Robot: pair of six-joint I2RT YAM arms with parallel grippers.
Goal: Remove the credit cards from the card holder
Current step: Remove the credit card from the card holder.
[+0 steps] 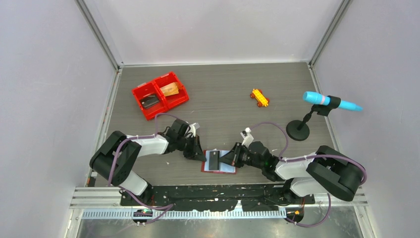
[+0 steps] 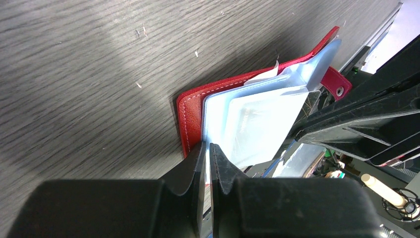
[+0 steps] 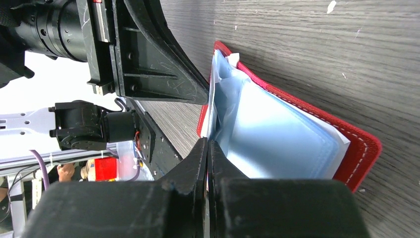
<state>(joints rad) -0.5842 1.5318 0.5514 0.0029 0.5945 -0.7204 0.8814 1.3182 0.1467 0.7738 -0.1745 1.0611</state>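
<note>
Card holder (image 1: 218,161) lies open at the near table edge, left gripper (image 2: 208,148) and right gripper (image 3: 207,145) each pinched on a pale sleeve; separate gently, avoiding tearing.

one card holder (image 1: 218,162), one bin (image 1: 160,94), one toy car (image 1: 259,97), one microphone (image 1: 331,102)

Two arms, left (image 1: 141,147) and right (image 1: 302,168), in chunky black housings with pale grey-white middle sections. Purple cables looped from shoulders to wrists. Small white block near each wrist. Black fingers (image 2: 195,166), matte, scuffed, tapering to thin tips. Bases bolted to a black perforated plate on a silver rail.
</note>
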